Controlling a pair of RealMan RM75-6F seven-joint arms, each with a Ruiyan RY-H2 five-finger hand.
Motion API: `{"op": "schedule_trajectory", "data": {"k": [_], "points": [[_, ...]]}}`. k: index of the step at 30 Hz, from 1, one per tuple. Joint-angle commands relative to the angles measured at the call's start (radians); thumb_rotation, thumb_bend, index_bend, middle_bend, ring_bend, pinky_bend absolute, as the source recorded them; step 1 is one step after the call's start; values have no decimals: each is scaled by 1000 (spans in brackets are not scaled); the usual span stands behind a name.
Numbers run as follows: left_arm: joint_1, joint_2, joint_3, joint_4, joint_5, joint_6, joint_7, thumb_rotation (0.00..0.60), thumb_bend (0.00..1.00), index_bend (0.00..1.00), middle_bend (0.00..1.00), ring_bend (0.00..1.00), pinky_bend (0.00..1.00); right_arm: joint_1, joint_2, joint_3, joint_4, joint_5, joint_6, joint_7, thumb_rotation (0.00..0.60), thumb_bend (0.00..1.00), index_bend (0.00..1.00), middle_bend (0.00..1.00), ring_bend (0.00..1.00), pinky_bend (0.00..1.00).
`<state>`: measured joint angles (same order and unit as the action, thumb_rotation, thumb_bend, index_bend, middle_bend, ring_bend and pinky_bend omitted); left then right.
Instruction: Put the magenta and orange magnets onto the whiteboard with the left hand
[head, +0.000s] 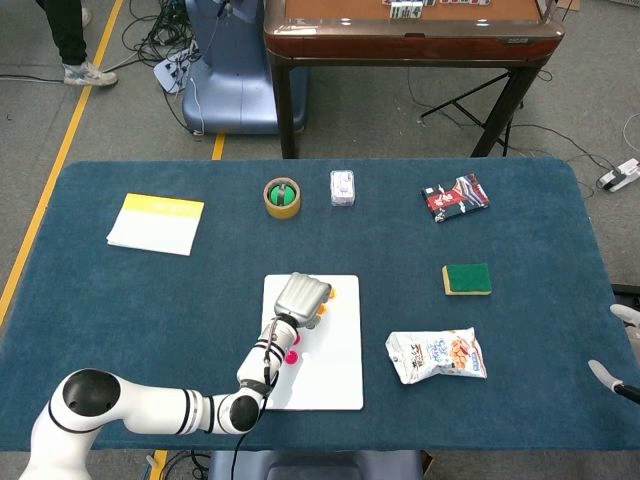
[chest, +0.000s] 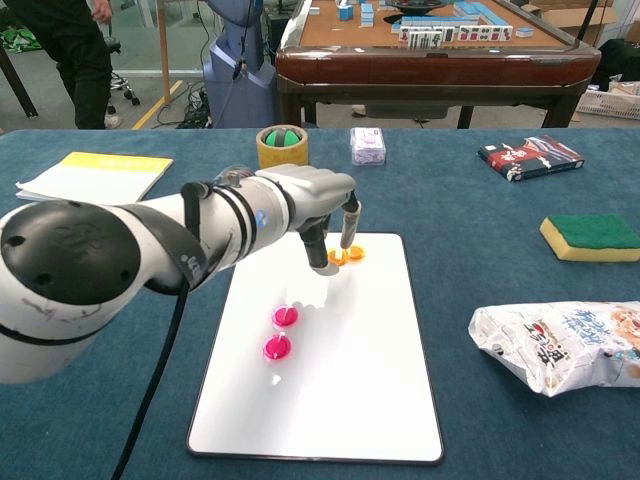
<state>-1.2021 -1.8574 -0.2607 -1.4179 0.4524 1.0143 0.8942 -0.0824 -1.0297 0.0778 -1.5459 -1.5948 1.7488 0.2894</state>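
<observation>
Hovering over the far edge of the whiteboard (chest: 330, 380), the left hand (chest: 315, 195) points its fingers (chest: 348, 225) down at two orange magnets (chest: 346, 254) lying side by side on the board; whether a fingertip is touching one or gripping it cannot be told. Two magenta magnets (chest: 281, 332) sit nearer the whiteboard's middle, toward its left side. Beyond the whiteboard on the blue table (chest: 480, 200) stands a tape roll (chest: 281, 145); a snack bag (chest: 560, 345) lies to its right. Only two fingertips of the right hand (head: 612, 378) show, far right of the whiteboard.
</observation>
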Motion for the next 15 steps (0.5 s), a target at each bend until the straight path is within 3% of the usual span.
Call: {"op": "schedule_trajectory", "data": {"k": [1,15], "points": [[-6,-11,-1,8,0,-5,-2,600,309,601,1000,1000,1000,-1,0,0,1,0,1,1,600,57,262,319,305,423],[-28,-62,-10,62,21,4,3,600,309,575,1000,1000,1000,-5,-2,5,7,2,11,13,600,56,261,319,305,423]]}}
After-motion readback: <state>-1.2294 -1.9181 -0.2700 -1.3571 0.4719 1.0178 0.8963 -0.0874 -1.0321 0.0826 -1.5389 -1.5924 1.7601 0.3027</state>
